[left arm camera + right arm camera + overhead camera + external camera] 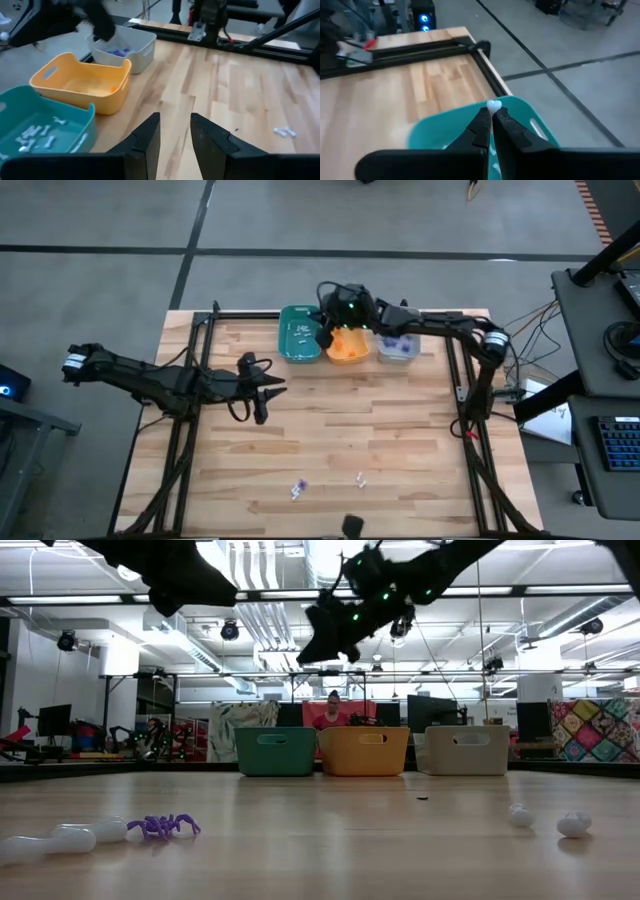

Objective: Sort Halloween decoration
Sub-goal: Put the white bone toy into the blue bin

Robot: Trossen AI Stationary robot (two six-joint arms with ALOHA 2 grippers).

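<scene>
The right gripper (492, 120) pinches a small white trinket (493, 105) above the teal bin (530, 117). It should let go only once squarely over the bin (white bones already lie there). The left gripper (175, 132) waits mid-table, narrowly parted and empty. The low and high views show the purple spider (165, 827).

Three bins sit along the far edge of the pale striped wood desk (330, 430): teal bin (299, 335) left, orange bin (349, 346) middle, grey bin (399, 348) right. A purple spider (163, 827) lies near white trinkets (62, 838). The right arm's black fingers (475, 132) pinch a white piece (493, 106).
</scene>
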